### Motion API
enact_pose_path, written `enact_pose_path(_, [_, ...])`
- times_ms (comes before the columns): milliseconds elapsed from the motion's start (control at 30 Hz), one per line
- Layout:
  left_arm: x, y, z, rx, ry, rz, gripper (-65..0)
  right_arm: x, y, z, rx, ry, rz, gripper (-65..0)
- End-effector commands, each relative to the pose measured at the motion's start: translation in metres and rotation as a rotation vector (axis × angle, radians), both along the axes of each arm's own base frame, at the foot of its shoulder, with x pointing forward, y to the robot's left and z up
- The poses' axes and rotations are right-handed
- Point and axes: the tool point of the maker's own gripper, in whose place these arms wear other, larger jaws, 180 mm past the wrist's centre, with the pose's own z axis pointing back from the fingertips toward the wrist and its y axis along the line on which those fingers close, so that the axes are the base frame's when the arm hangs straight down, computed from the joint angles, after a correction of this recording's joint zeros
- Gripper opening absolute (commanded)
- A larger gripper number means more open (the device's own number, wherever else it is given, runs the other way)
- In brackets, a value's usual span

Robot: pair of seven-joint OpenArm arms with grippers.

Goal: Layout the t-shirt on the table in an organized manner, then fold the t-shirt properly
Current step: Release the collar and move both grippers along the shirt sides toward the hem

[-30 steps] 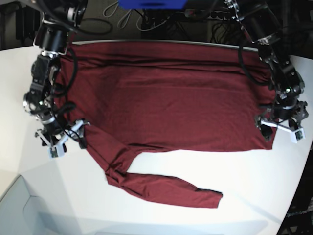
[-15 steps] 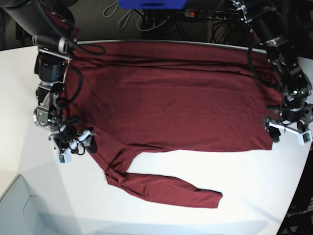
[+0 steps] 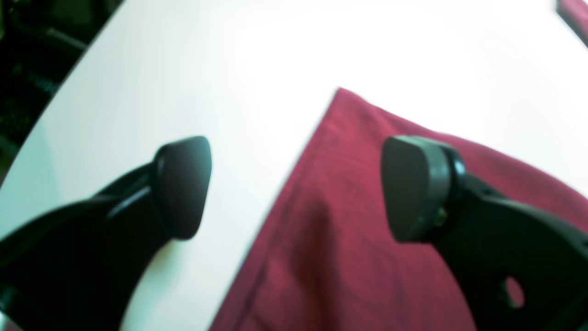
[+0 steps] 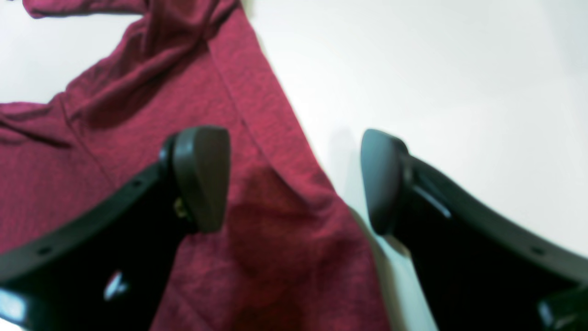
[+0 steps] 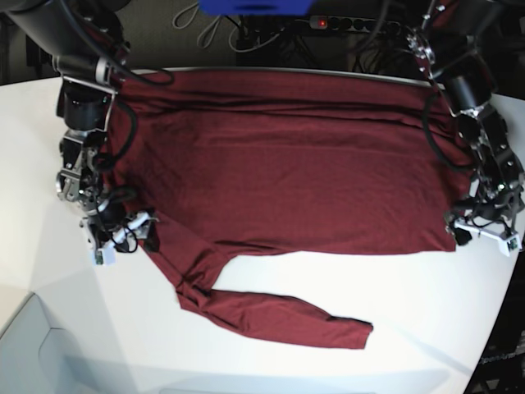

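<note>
The dark red t-shirt point(image 5: 287, 164) lies spread flat across the white table point(image 5: 410, 312), with one sleeve point(image 5: 279, 313) trailing toward the front. In the base view my right gripper point(image 5: 123, 234) sits at the shirt's left edge and my left gripper point(image 5: 484, 234) at its right front corner. The left wrist view shows the left gripper point(image 3: 298, 184) open, straddling the t-shirt's point(image 3: 349, 239) side edge just behind its corner. My right gripper point(image 4: 291, 179) is open too in the right wrist view, and the t-shirt's point(image 4: 161, 115) edge runs between its fingers.
Cables and a power strip point(image 5: 344, 23) lie behind the table's far edge, beside a blue object point(image 5: 254, 6). The table's curved rim point(image 5: 504, 328) runs close to the left gripper. A grey surface point(image 5: 25, 353) fills the near left corner.
My right gripper has lowered at the shirt's left edge. My left gripper has shifted outward and toward the front, to the shirt's right corner. Both stay open.
</note>
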Motion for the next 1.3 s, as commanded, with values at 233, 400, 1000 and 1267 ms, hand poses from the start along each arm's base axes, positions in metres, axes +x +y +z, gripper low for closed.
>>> enact_pose_path(233, [0.041, 0.0, -0.007, 0.07, -0.075, -0.061, -9.2, -0.001, -0.007, 0.002, -0.016, 0.002, 0.0, -21.0])
enact_pose_path(400, [0.045, -0.014, -0.045, 0.093, -0.004, -0.132, -9.2, -0.002, -0.008, 0.0, -0.019, 0.011, 0.0, -21.0])
enact_pose_path(1000, [0.041, -0.014, -0.057, 0.085, -0.024, -0.124, -9.7, -0.012, -0.008, -0.008, -0.021, 0.026, 0.0, -21.5])
enact_pose_path(1267, [0.031, -0.02, -0.07, 0.074, -0.002, -0.131, -23.7, -0.012, -0.007, -0.009, -0.019, 0.027, 0.001, -43.2])
